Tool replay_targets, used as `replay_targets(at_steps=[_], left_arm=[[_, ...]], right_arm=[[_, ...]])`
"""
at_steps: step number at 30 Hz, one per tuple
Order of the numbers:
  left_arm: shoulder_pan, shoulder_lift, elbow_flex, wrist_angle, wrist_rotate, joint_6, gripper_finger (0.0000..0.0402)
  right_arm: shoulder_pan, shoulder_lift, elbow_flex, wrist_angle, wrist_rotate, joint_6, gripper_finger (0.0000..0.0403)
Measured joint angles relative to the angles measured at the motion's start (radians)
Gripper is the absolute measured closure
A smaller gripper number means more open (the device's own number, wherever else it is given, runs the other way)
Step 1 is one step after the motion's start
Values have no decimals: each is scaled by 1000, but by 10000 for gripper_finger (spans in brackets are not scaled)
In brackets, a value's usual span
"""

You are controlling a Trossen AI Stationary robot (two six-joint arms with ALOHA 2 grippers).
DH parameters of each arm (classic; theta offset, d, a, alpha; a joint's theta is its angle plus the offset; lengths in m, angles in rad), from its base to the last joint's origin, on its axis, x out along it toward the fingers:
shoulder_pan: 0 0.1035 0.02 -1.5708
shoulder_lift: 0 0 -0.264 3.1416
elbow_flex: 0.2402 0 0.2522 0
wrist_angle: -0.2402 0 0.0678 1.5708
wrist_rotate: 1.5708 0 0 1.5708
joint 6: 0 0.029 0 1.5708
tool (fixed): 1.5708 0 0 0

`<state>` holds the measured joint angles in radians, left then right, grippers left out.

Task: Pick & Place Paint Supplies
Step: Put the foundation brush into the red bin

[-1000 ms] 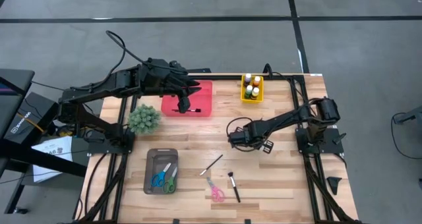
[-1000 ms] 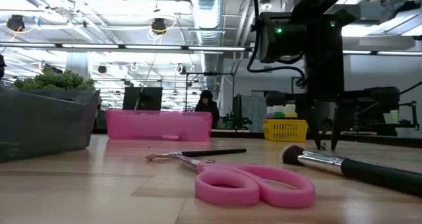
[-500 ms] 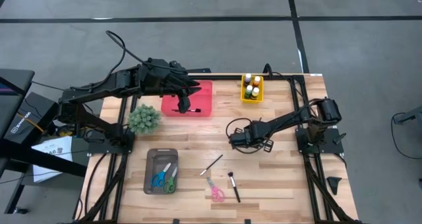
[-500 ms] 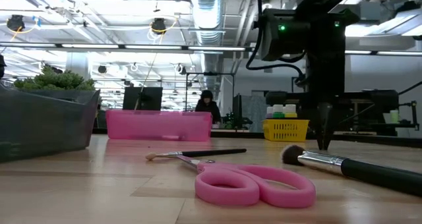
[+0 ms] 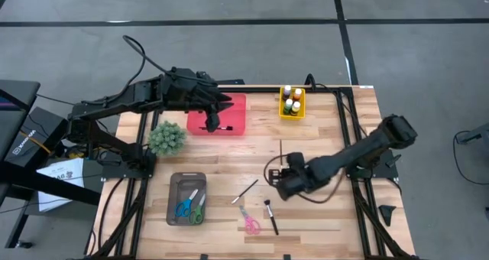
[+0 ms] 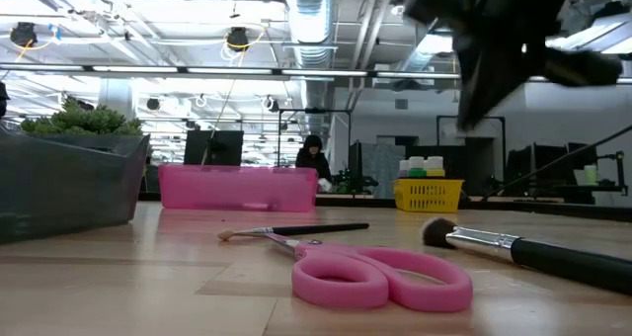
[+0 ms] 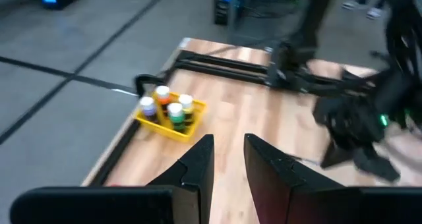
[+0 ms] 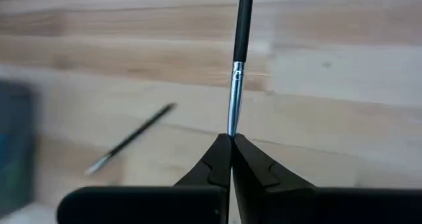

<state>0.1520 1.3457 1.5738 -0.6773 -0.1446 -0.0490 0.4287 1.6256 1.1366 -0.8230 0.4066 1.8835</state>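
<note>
Wooden table (image 5: 321,134) holds everything. Left arm is parked with its left gripper (image 5: 216,119) over the pink bin (image 5: 234,107), fingers a narrow gap apart, nothing visibly between them. Right arm reaches in toward table centre; right gripper (image 8: 231,145) is pinched fully closed on the tip end of a thin dark-handled paintbrush (image 8: 240,49), whose handle sticks out straight ahead of the fingertips. Grey tray (image 5: 177,185) with scissors sits well off to that gripper's side, past a second thin brush (image 5: 246,190) lying on the wood near it. Yellow basket (image 5: 293,111) of paint bottles (image 5: 290,99) stands beyond the gripper at the far edge. Pink scissors (image 5: 249,222) and a thick makeup-style brush (image 5: 270,216) lie near it toward the front edge.
</note>
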Motion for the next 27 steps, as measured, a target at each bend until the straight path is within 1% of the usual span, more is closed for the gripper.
replay_targets(at_steps=[2, 5, 8, 9, 11, 13, 17, 19, 24, 27], left_arm=[[0, 0, 0, -10, 58, 27, 325], [0, 0, -10, 3, 168, 29, 325], [0, -11, -77, 69, 291, -3, 325], [1, -16, -103, 80, 323, -21, 325], [2, -19, -158, 157, 372, -75, 325], [2, -23, -225, 218, 410, -141, 325], [-11, -23, -333, 495, 488, -279, 325], [-17, -24, -370, 580, 511, -338, 325], [-18, -23, -421, 635, 515, -381, 325], [-16, -23, -441, 668, 510, -404, 325]], right_arm=[[34, -34, 5, 4, 66, -51, 402], [69, -85, 14, 60, 202, -171, 402], [77, -136, 17, 155, 327, -322, 403], [74, -151, 18, 193, 354, -374, 403], [59, -181, 18, 267, 385, -488, 403], [36, -205, 18, 348, 396, -597, 403], [-20, -227, 18, 507, 395, -786, 403], [-42, -235, 18, 570, 394, -860, 403], [-84, -239, 18, 707, 375, -1001, 403], [-110, -233, 34, 727, 321, -1052, 403]])
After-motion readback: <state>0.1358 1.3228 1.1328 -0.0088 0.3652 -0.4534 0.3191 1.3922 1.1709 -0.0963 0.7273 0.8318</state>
